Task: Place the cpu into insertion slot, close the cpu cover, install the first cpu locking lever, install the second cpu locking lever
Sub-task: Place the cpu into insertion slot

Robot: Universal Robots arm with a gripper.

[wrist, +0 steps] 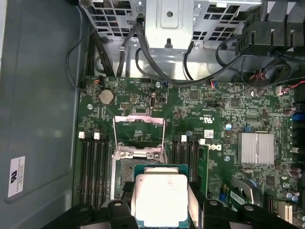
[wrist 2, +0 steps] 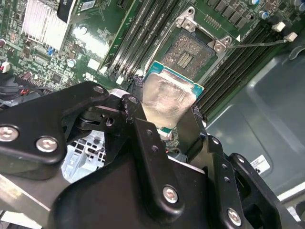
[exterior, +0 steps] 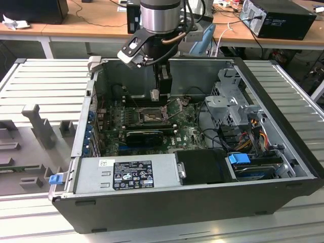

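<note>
While jaws clamp cpu (wrist 2: pixel 169 98), case (exterior: pixel 177 205) sits on slatted table (exterior: pixel 45 83).

At the top centre of the exterior view, the arm (exterior: pixel 160 15) is cut off by the frame edge. In the second wrist view the gripper (wrist 2: pixel 167 125) clamps the cpu (wrist 2: pixel 167 98), its fingers (wrist 2: pixel 143 131) hiding the cpu's near corners.

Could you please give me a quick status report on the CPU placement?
End effector shut on the cpu, above the socket, not seated. Cpu cover raised open. No obstruction seen over socket.
</note>
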